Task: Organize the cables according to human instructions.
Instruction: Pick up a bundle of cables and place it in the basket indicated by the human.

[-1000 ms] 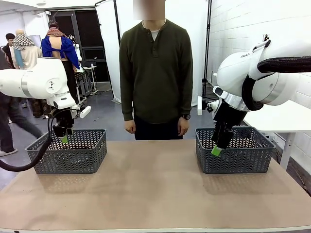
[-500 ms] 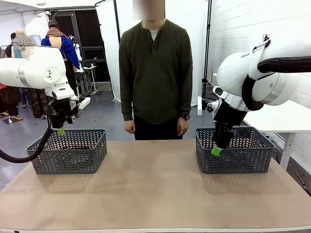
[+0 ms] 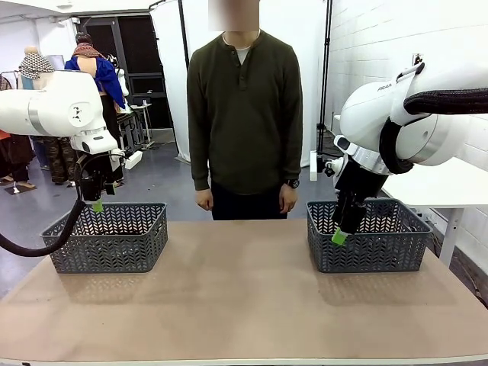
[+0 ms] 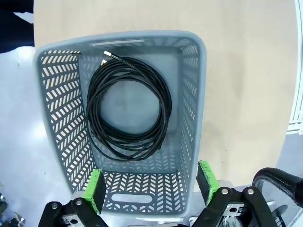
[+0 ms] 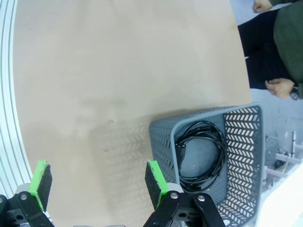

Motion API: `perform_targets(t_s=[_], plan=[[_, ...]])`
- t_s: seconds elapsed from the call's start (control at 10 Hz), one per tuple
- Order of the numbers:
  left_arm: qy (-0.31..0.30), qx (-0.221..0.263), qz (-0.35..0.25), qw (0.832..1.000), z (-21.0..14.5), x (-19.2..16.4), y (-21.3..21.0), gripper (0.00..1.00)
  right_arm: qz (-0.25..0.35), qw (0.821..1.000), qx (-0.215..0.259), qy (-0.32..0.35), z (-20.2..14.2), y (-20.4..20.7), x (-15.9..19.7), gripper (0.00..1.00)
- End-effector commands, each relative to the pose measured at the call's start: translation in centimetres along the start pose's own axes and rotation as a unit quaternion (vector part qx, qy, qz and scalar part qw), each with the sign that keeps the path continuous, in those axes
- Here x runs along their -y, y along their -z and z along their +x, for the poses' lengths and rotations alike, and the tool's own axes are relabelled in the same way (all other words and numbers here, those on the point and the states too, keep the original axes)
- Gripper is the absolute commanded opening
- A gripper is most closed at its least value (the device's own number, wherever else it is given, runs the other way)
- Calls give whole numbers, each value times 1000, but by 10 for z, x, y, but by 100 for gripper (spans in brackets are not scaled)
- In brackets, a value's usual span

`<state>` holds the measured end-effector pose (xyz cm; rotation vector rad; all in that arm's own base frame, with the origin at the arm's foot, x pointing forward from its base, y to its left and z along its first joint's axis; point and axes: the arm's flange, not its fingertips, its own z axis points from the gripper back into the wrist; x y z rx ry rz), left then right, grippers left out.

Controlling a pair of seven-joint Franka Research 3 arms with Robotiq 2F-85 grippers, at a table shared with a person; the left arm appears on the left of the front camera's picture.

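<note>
Both tools empty w/ pads apart: left tool (image 4: 150,184) above left basket (image 4: 194,118) holding coiled cable (image 4: 128,109); right tool (image 5: 97,182) beside right basket (image 5: 246,156) w/ another cable (image 5: 203,156); sorting looks done, await person (image 3: 244,114)

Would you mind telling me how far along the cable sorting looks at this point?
Done: one coiled cable lies in the left basket, and coiled cable lies in the right basket. In hand: nothing; the left pincer hangs open above its basket, and the right pincer is open too. Left: the bare table shows no loose cable, and the person stands with arms down, so the job looks close to finished.
</note>
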<state>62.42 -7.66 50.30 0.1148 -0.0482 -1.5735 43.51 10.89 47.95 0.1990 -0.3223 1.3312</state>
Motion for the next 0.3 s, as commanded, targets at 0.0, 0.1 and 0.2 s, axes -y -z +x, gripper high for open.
perform_targets(t_s=[0.0, 0.1, 0.2], plan=[[10, -7, 10, 1000, -2, -1, 0, 100, -4, 1000, -4, 5, 2, 1, 2, 100], [10, -7, 10, 1000, -2, -1, 0, 100, -4, 1000, -4, 5, 2, 1, 2, 100], [10, -7, 10, 1000, -2, -1, 0, 100, -4, 1000, -4, 5, 2, 1, 2, 100]])
